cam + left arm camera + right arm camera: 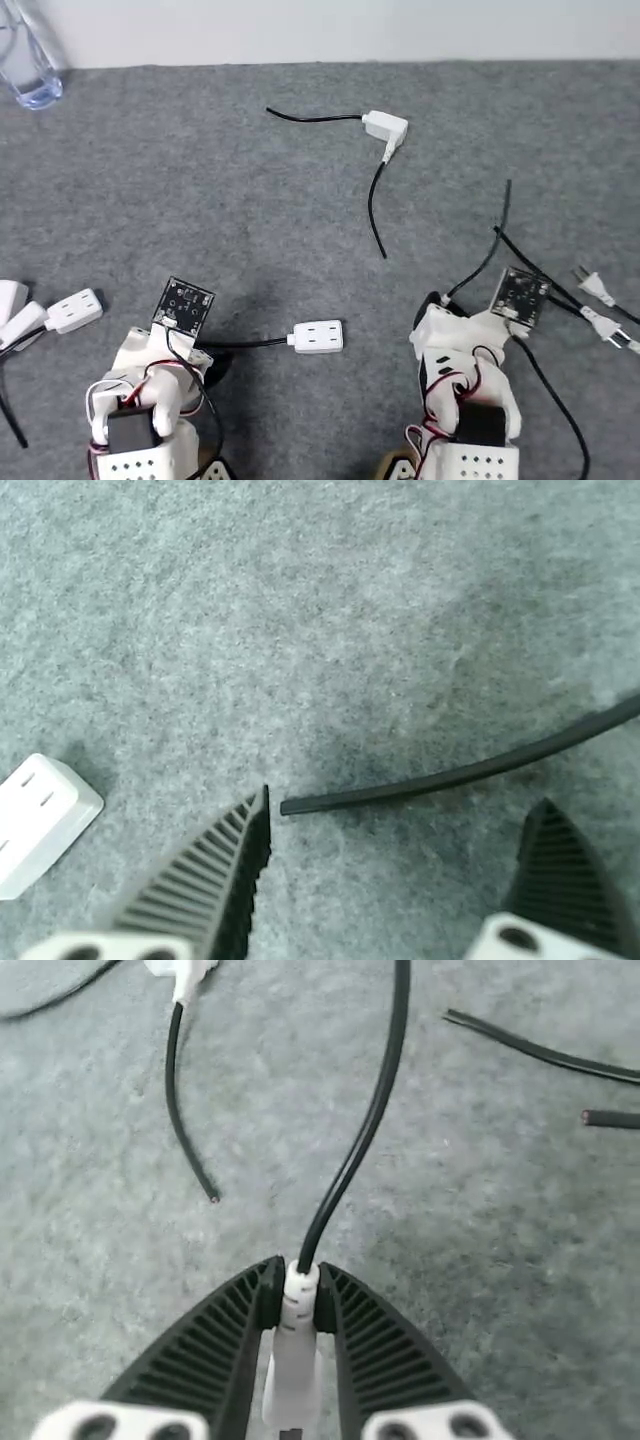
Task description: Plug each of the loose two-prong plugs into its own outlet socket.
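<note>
Three outlet sockets lie on the bench (250, 200): a far socket (386, 125), a middle socket (318, 337) and a left socket (75, 310). A white piece (8, 298) cut off at the edge may be a fourth. Loose plugs number two, an upper plug (594, 284) and a lower plug (606, 328). One held plug (297, 1295) sits in the right claw (298, 1272). One clear container (28, 60).

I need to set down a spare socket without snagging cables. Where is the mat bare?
Bare: the wide stretch between the glass, the joined pair and the left socket; also the far right corner. Crowded: the near right, where cables and two loose plugs lie beside the right arm.
</note>
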Action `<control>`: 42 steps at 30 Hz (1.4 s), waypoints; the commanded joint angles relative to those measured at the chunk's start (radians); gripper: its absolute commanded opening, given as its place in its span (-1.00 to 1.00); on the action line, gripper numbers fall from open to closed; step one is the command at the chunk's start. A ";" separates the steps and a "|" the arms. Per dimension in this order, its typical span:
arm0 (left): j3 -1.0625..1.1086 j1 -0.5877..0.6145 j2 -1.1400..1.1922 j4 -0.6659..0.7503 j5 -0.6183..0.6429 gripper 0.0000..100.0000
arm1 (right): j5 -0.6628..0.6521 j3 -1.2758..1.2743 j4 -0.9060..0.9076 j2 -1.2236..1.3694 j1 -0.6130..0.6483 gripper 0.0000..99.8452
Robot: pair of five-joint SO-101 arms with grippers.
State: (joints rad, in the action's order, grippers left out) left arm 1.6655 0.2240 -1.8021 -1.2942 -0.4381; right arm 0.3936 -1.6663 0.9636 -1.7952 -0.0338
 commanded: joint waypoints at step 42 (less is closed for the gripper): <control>-0.007 0.005 -0.017 -0.003 0.006 -0.26 | -0.763 0.160 -0.071 0.004 -0.236 -0.53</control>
State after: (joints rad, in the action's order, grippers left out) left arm 1.6655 0.2240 -1.8021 -1.2942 -0.4381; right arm -0.3537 -1.6433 0.8424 -1.7937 -0.2670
